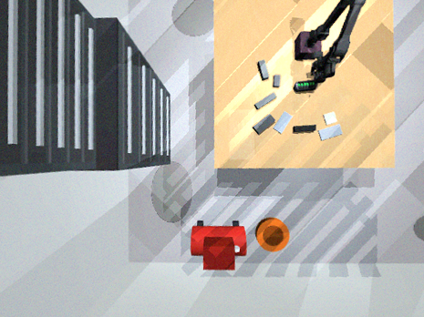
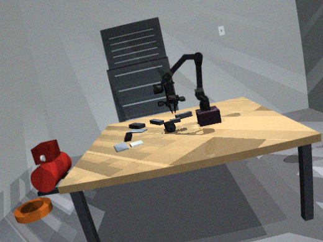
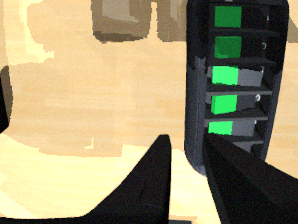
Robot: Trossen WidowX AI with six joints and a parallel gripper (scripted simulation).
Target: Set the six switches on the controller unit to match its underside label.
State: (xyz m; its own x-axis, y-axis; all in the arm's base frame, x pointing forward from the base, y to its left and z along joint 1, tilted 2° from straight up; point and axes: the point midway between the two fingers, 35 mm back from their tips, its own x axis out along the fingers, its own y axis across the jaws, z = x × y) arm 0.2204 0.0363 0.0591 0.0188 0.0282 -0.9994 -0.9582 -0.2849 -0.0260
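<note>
The dark grey controller unit [image 1: 304, 89] [image 2: 169, 126] [image 3: 196, 110] lies on the bench with its switch side up. In the wrist view five green switch ends show in a column, the upper two in shade, with dark or grey ends to their right. The lowest part of the unit is hidden behind the right finger, and the label is out of sight. Which ends are pressed is hard to tell. My gripper [image 2: 174, 113] [image 3: 185, 143] is slightly open with nothing between its fingers. It hangs above the unit, its right fingertip over the lower switches and its left one beside the unit.
Grey blocks [image 1: 263, 70] [image 1: 276, 81] [image 1: 265, 101], a dark block [image 1: 263, 124] [image 2: 136, 125], a black block [image 1: 304, 128] [image 2: 128, 136], pale blue plates [image 1: 283, 123] [image 1: 330, 132] and a white piece [image 1: 330, 118] [image 2: 136, 143] lie around. The arm's base [image 1: 308, 45] [image 2: 209, 116] stands close to the unit.
</note>
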